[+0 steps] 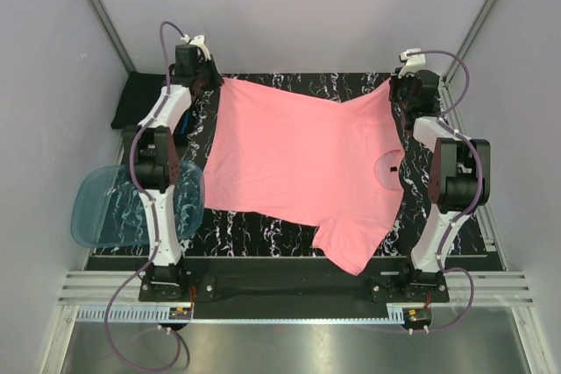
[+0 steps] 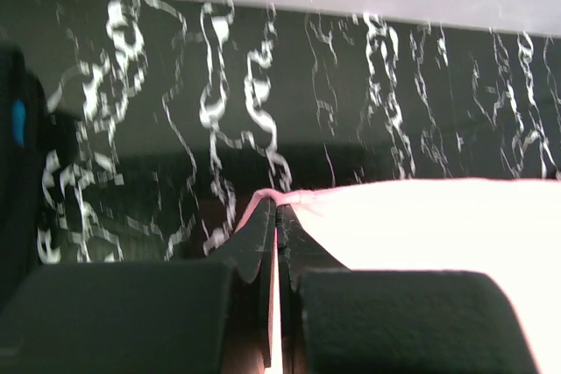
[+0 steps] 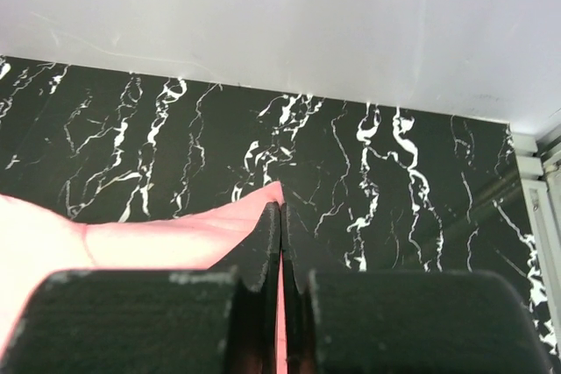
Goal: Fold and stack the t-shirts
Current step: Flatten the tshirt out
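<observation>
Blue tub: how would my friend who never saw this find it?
Start at the black marbled table with the big pink t-shirt spread on it. Look to its left edge, by the left arm. The blue tub is the only see-through plastic thing there.

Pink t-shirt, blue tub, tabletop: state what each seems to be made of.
The pink t-shirt: soft matte cloth, probably a cotton knit; it lies in gentle creases. The blue tub: smooth translucent plastic; the table's pattern shows through it. The tabletop: black with white veins, marble-look and slightly glossy; whether real stone or a printed sheet cannot be told.
</observation>
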